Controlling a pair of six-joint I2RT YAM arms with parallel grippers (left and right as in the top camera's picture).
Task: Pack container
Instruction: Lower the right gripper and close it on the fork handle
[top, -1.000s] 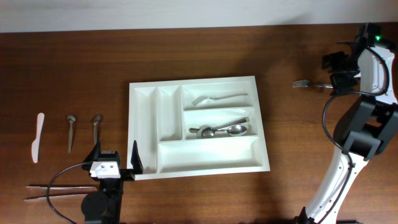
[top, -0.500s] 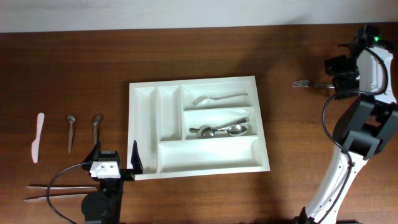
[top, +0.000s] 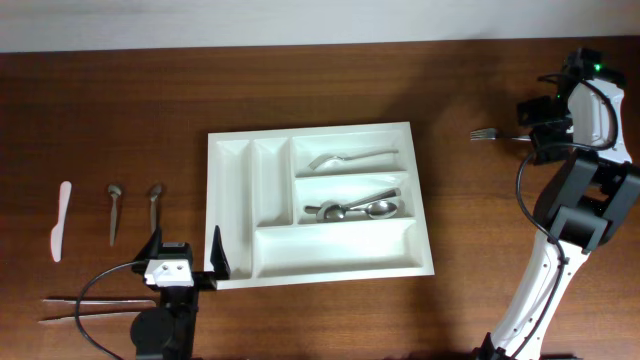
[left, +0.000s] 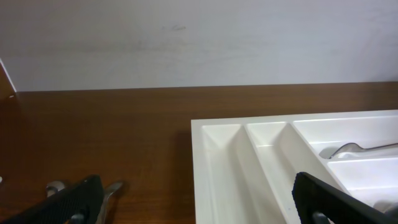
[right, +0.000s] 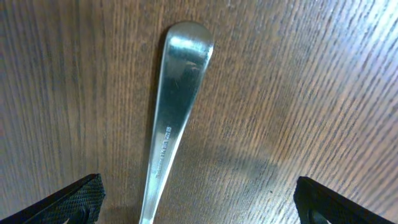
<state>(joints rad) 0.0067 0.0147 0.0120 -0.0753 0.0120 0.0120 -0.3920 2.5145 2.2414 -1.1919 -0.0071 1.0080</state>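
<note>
The white cutlery tray (top: 232, 200) lies mid-table with a fork in its top wide compartment and spoons (top: 360, 209) in the middle one; it also shows in the left wrist view (left: 217, 155). My left gripper (top: 185, 262) is open at the tray's front left corner, empty. A metal fork (top: 492, 134) lies on the table at the far right. My right gripper (top: 545, 130) is open just above its handle (right: 174, 112), fingers either side, not touching it.
Left of the tray lie a white plastic knife (top: 60, 221), two small spoons (top: 114, 211) (top: 154, 204) and long metal tongs (top: 95, 306) near the front edge. The back wall (left: 199, 43) runs behind the table.
The right gripper has shifted slightly over the fork handle. The left arm has not moved.
</note>
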